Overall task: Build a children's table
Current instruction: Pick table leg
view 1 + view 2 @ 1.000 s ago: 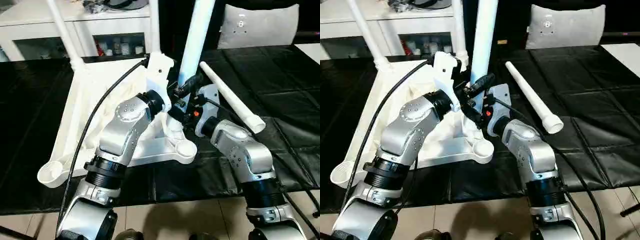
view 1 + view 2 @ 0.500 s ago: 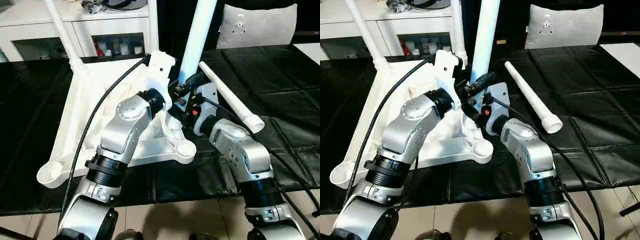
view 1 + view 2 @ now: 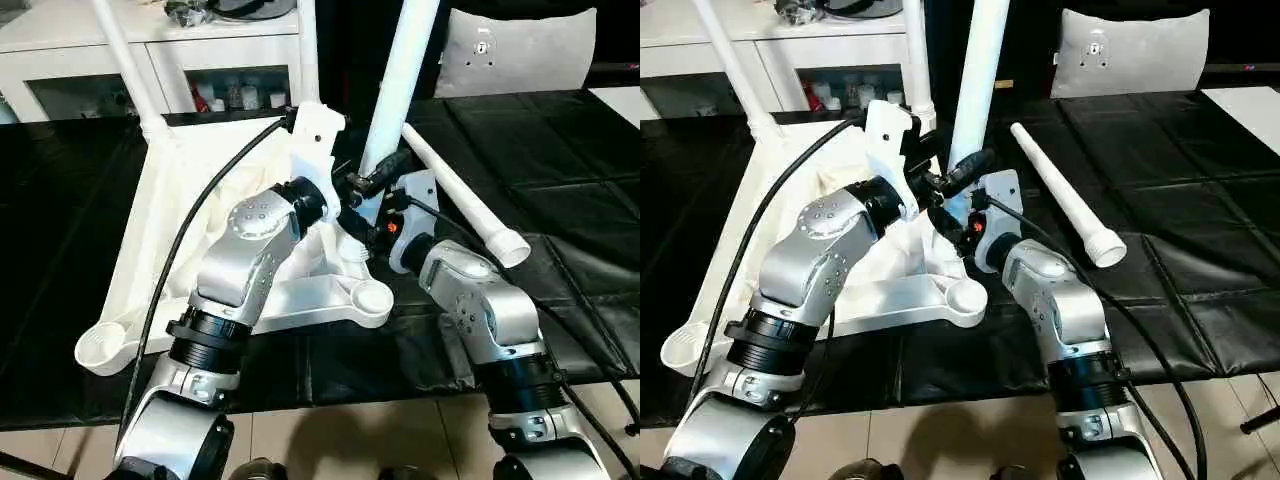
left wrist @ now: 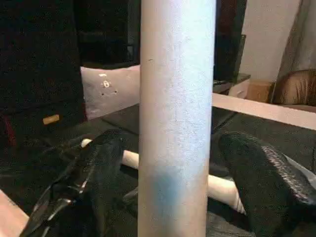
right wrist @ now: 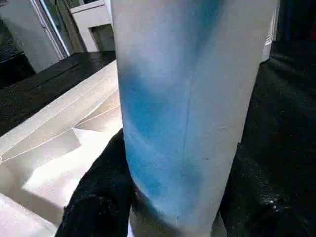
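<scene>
The white table top [image 3: 190,230] was laid upside down on the black-covered work surface [image 3: 560,170], its ribbed underside turned up. Two legs [image 3: 125,65] were seen standing in the far corner sockets, and an empty socket [image 3: 373,298] was seen at the near corner. A third leg [image 3: 400,80] was held upright at the top's near right part, with both grippers set around its lower end. The right gripper [image 5: 173,197] was closed on this leg, its black fingers [image 5: 98,197] pressed against both sides of the tube. The left gripper [image 4: 177,187] was spread apart around the same leg, with gaps visible between each finger [image 4: 261,182] and the tube. A fourth leg [image 3: 460,195] was left lying on the black cover, to the right of the top.
</scene>
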